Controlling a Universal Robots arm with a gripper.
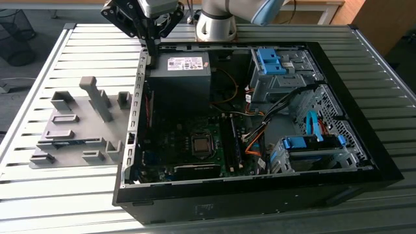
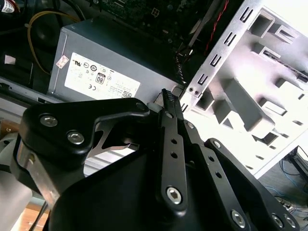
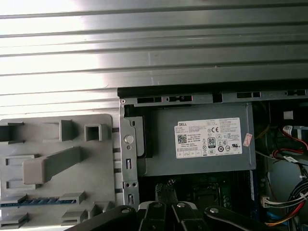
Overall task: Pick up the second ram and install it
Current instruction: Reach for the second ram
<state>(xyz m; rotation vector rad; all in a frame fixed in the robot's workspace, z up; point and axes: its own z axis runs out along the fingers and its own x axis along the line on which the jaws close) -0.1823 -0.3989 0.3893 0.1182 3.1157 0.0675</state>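
Over the case [image 1: 260, 202] wall, fingers [image 1: 151, 48] pressed together (holding nothing), second ram [image 3: 29, 202] lying in grey fixture [image 3: 96, 166].

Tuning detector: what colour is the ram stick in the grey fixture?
The ram stick is blue; best in the first wrist view.

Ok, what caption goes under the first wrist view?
Gripper over the open computer case; the blue ram sits in the grey fixture outside.

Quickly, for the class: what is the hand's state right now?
Hand: closed, holding nothing. The second ram lies in its grey fixture.
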